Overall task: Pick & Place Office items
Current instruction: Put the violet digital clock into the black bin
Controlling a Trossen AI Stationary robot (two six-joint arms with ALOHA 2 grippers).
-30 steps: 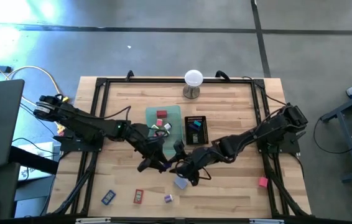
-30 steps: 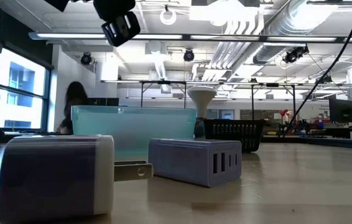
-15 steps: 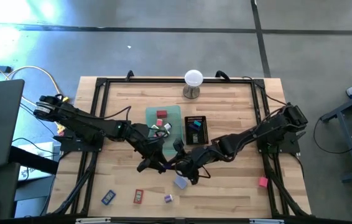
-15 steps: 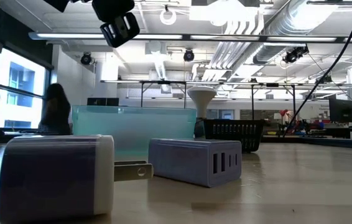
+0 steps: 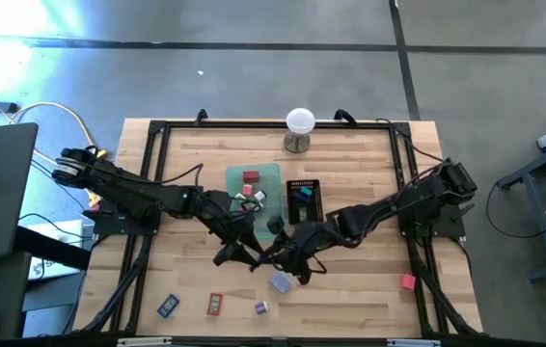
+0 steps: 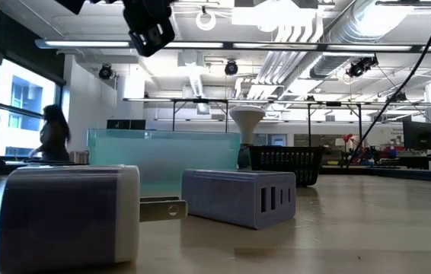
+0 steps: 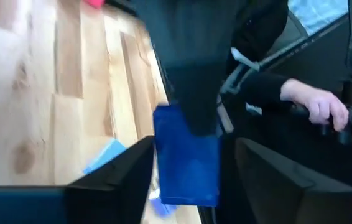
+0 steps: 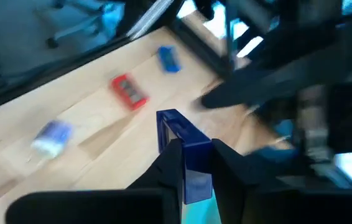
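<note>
A flat blue block [image 7: 187,163] hangs above the table's middle, between my two grippers. My right gripper [image 5: 273,258], reaching in from the right, is shut on it [image 8: 177,134]. My left gripper [image 5: 244,254] comes from the left and is open. Its fingers [image 7: 123,177] stand on either side of the block, with a plain gap on one side. More office items lie near the front edge: a pale blue one [image 5: 280,282], a purple one [image 5: 261,306], a red one [image 5: 215,304] and a blue one [image 5: 168,306]. My right gripper pinches one end of the blue block [image 8: 185,163] between its two fingers. It comes from the table's right, slanting down. The rest of the block sticks out past the fingertips toward my left gripper. The block is lifted clear of the table.
A translucent green tray [image 5: 265,173] and a black mesh tray [image 5: 317,200], both with items inside, stand beyond the grippers. A white ball on a stand [image 5: 299,125] is at the far edge and a pink item [image 5: 407,282] at the right front. A person walks in the room behind.
My right gripper has closed on the blue block. The items on the table have stayed put. The person in the room behind has walked left.
</note>
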